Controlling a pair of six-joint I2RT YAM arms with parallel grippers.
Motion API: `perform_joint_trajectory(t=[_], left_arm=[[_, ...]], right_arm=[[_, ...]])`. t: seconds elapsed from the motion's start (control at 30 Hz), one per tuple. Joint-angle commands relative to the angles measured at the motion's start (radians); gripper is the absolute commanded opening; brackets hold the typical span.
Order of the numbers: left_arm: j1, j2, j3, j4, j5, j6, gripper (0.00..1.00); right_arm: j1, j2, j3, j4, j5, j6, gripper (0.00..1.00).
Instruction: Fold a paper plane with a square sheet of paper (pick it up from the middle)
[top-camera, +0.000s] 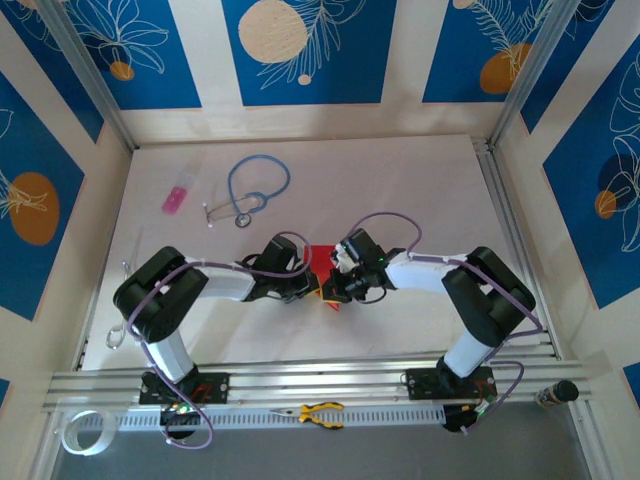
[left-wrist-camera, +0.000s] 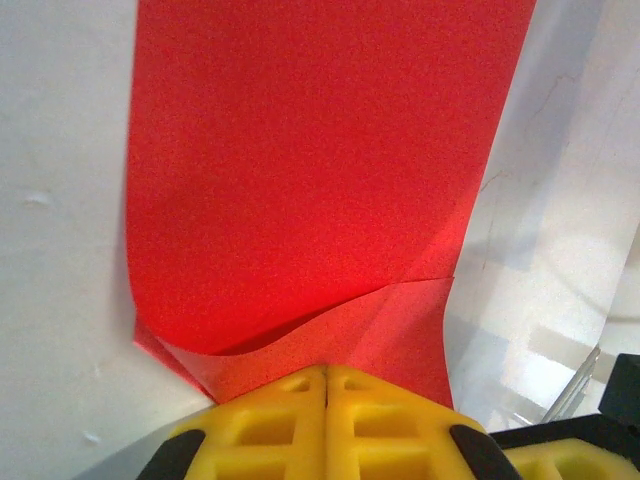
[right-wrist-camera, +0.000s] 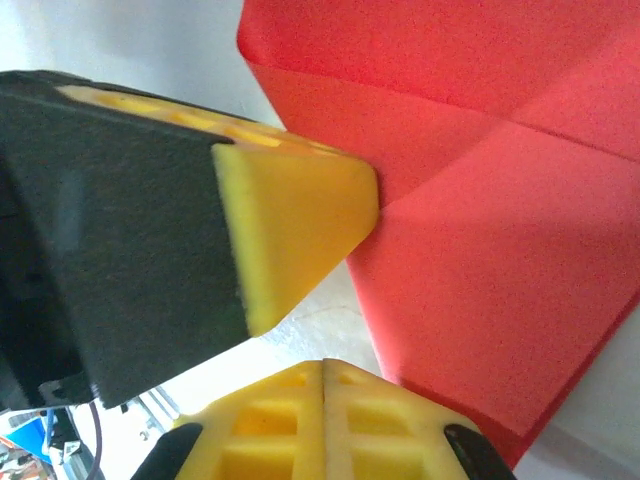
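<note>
Nearest, on the front rail: yellow-handled pliers, between the two arm bases.

Further in, mid tabletop: both wrists angled inward, tips meeting at the square sheet of paper.

Left fingers fully closed, yellow tips flush against each other, butted right up to the near edge of the red sheet. Can't tell if gripping paper or just pressing on it.

Right fingers likewise pressed together, zero gap. Just beside or touching the sheet's edge, can't tell which; nothing seen caught between them.

From the right wrist camera: left tip touching the sheet right at a crease.

Sheet lying on the tabletop, not flat. Creases running across it, one folded layer over another. In the left wrist view, a flap curling up off the surface close to the tips. Not a dart shape yet.

Beyond the sheet, well apart from it: blue stethoscope. Left of that, a small pink item. Both toward the far side of the tabletop.
</note>
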Motion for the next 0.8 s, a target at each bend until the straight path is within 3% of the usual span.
perform_joint_trajectory(t=[0.0,0.33,0.77], left_arm=[[-0.002,0.028,-0.01,-0.044,-0.021,0.017,0.0],[-0.003,0.03,-0.01,-0.046,-0.025,0.024,0.0],[-0.003,0.038,-0.018,-0.047,-0.045,0.04,0.0]], right_arm=[[-0.001,0.029,0.027,-0.024,0.011,0.007,0.01],[0.014,0.041,-0.022,-0.034,0.03,0.002,0.01],[0.009,-0.076,-0.193,0.039,0.038,0.013,0.02]])
